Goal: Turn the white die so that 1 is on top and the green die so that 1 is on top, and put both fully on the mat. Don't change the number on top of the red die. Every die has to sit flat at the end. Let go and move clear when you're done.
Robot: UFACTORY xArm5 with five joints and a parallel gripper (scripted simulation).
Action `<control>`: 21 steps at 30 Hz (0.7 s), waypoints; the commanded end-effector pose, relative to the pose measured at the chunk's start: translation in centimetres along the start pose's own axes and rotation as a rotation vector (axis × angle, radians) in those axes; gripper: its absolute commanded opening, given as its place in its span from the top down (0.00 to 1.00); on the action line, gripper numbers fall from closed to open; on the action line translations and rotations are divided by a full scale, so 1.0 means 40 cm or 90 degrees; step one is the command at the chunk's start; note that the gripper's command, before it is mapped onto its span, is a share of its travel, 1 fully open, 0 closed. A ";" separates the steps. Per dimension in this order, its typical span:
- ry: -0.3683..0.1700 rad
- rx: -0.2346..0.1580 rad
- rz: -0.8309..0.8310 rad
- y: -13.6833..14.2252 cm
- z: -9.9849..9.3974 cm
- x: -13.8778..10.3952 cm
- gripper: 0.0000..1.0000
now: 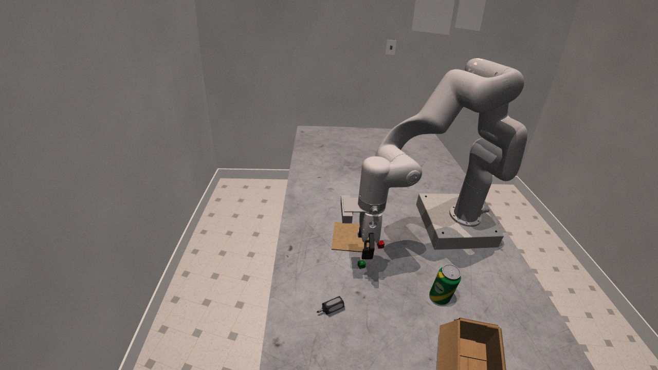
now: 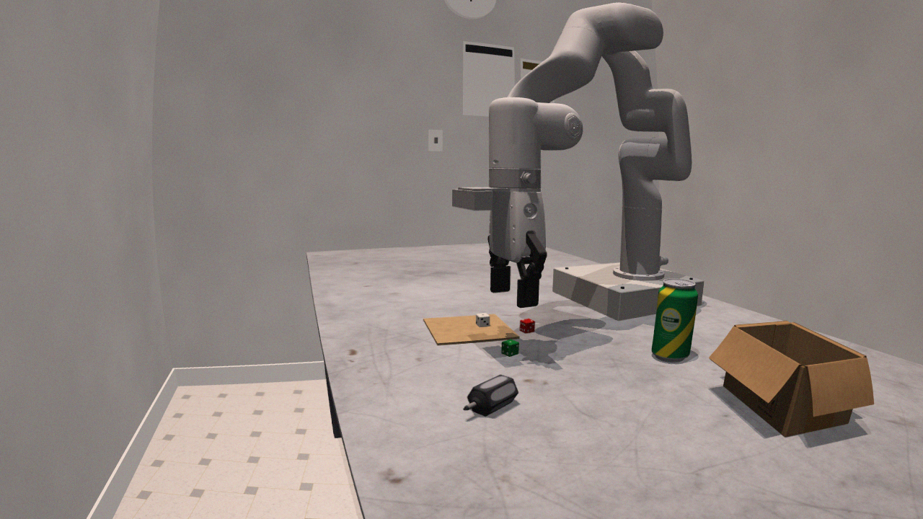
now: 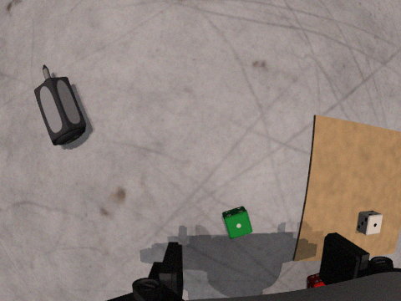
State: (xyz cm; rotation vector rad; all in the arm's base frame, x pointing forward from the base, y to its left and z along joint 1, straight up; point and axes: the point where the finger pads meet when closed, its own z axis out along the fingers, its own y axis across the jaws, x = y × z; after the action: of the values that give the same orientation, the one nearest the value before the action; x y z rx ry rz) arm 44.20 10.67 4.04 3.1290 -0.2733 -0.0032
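Observation:
The white die (image 2: 482,320) (image 3: 371,222) lies flat on the tan mat (image 1: 342,237) (image 2: 451,330) (image 3: 355,167) with a single pip on top; the arm hides it in the top view. The green die (image 1: 361,264) (image 2: 510,347) (image 3: 238,223) lies flat on the table, off the mat near its front edge, with a single pip on top. The red die (image 1: 381,244) (image 2: 527,326) (image 3: 315,282) sits on the table just right of the mat; its top number is unclear. My gripper (image 2: 514,297) (image 3: 256,263) is open and empty, pointing down above the dice area.
A dark tool with a pointed tip (image 1: 333,305) (image 2: 493,393) (image 3: 60,110) lies in front of the green die. A green can (image 1: 444,285) (image 2: 674,322) stands to the right. An open cardboard box (image 1: 448,340) (image 2: 761,361) is at the front right.

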 end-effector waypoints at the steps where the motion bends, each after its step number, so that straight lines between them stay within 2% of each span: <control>1: 0.003 0.001 -0.019 -0.001 -0.002 0.003 0.00; 3: 0.003 0.001 -0.019 -0.001 -0.002 0.003 0.00; 4: 0.003 0.001 -0.019 -0.001 -0.002 0.003 0.64; 21: 0.003 0.001 -0.019 -0.001 -0.002 0.003 0.64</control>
State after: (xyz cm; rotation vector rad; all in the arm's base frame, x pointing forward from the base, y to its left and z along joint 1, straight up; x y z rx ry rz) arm 44.19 10.67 4.00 3.1330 -0.2256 -0.0025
